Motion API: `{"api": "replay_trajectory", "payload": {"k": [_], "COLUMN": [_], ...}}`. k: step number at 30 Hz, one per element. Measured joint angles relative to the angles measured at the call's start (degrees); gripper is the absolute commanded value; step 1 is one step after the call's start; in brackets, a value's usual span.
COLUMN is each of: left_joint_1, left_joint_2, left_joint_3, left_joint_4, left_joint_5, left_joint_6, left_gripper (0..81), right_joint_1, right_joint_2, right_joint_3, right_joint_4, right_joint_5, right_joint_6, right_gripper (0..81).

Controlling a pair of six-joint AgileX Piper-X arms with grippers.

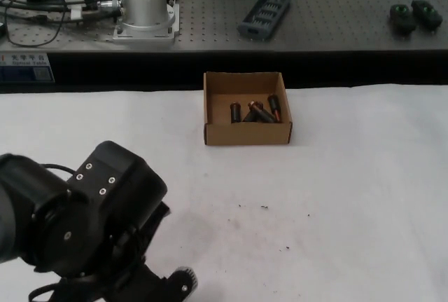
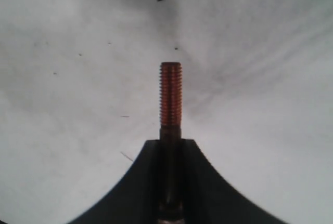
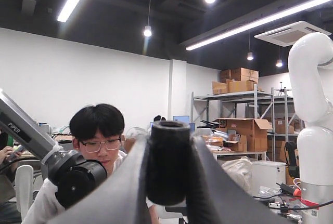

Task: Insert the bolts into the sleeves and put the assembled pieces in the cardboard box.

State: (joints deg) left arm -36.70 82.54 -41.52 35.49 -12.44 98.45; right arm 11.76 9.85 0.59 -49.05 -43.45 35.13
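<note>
I see left tool (image 2: 170, 148) pinching bolt (image 2: 170, 94) by its shank, threads free; right tool (image 3: 167, 143) clamps sleeve (image 3: 166, 169). Both rigid, light, likely slippery: I'd grip firm. The cardboard box (image 1: 246, 134) sits by worktop's (image 1: 350, 176) far edge.

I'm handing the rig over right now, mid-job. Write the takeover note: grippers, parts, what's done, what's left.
Left gripper: shut on a copper bolt, threaded end sticking out over the white cover.
Right gripper: shut on a black sleeve, tilted up toward the room.
Cardboard box: at the far edge of the white cover, with several assembled pieces lying inside.
Done: those pieces are boxed.
Left: push the held bolt into the held sleeve, then put the pair in the box.
</note>
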Motion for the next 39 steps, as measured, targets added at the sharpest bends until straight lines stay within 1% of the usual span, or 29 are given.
{"api": "replay_trajectory", "payload": {"k": [5, 7, 12, 17, 18, 20, 21, 23, 25, 26, 27, 29, 31, 32, 33, 37, 38, 39], "left_joint_1": [0.0, 0.0, 0.0, 0.0, 0.0, 0.0, 0.0, 0.0, 0.0, 0.0, 0.0, 0.0, 0.0, 0.0, 0.1, 0.1, 0.1, 0.1], "left_joint_2": [0.0, 0.6, 3.9, 6.2, 6.3, 6.6, 6.7, 6.8, 6.9, 6.9, 6.9, 6.9, 6.9, 6.9, 6.7, 4.5, 4.3, 3.2], "left_joint_3": [0.5, 0.5, 0.6, 0.8, 0.8, 0.8, 0.8, 0.8, 0.8, 0.8, 0.8, 0.5, 0.5, 0.5, 0.5, 0.7, 0.7, 0.6], "left_joint_4": [-6.4, -7.5, -7.9, -8.4, -8.6, -8.6, -8.6, -8.6, -8.9, -9.3, -10.1, -11.7, -12.1, -12.3, -12.5, -11.7, -11.7, -11.2], "left_joint_5": [6.1, 7.3, 7.9, 7.9, 7.9, 7.9, 7.9, 7.9, 8.4, 8.6, 8.9, 9.2, 9.2, 9.2, 9.2, 11.6, 11.9, 12.4], "left_joint_6": [7.9, 10.1, 14.1, 14.6, 14.6, 13.3, 12.2, 10.0, 8.3, 6.7, 4.7, 0.4, -1.8, -4.2, -8.4, -18.7, -19.3, -22.0], "left_gripper": [0.6, 0.6, 0.6, 0.1, 2.4, 10.6, 17.8, 34.9, 54.6, 57.6, 57.1, 51.2, 46.0, 44.6, 44.4, 44.4, 44.4, 44.4], "right_joint_1": [0.0, 0.0, 0.0, 0.0, 0.0, 0.0, 0.0, 0.0, 0.0, 0.0, 0.0, 0.0, 0.0, 0.0, 0.0, 0.0, 0.0, 0.0], "right_joint_2": [0.0, 0.0, 0.0, 0.0, 0.0, 0.0, 0.0, 0.0, 0.0, 0.0, 0.0, 0.0, 0.0, 0.0, 0.0, 0.0, 0.0, 0.0], "right_joint_3": [0.0, 0.0, 0.0, 0.0, 0.0, 0.0, 0.0, 0.0, 0.0, 0.0, 0.0, 0.0, 0.0, 0.0, 0.0, 0.0, 0.0, 0.0], "right_joint_4": [0.0, 0.0, 0.0, 0.0, 0.0, 0.0, 0.0, 0.0, 0.1, 0.1, 0.1, 0.1, 0.1, 0.1, 0.1, 0.1, 0.1, 0.1], "right_joint_5": [0.0, 0.0, 0.0, 0.0, 0.0, 0.0, 0.0, 0.0, 0.0, 0.0, 0.0, 0.0, 0.0, 0.0, 0.0, 0.0, 0.0, 0.0], "right_joint_6": [0.0, 0.0, 0.0, 0.0, 0.0, 0.0, 0.0, 0.0, 0.0, 0.0, 0.0, 0.0, 0.0, 0.0, 0.0, 0.0, 0.0, 0.0], "right_gripper": [7.1, 7.1, 7.1, 7.1, 7.1, 7.1, 7.1, 7.1, 7.1, 7.1, 7.1, 7.1, 7.1, 7.1, 7.1, 7.1, 7.1, 7.1]}}
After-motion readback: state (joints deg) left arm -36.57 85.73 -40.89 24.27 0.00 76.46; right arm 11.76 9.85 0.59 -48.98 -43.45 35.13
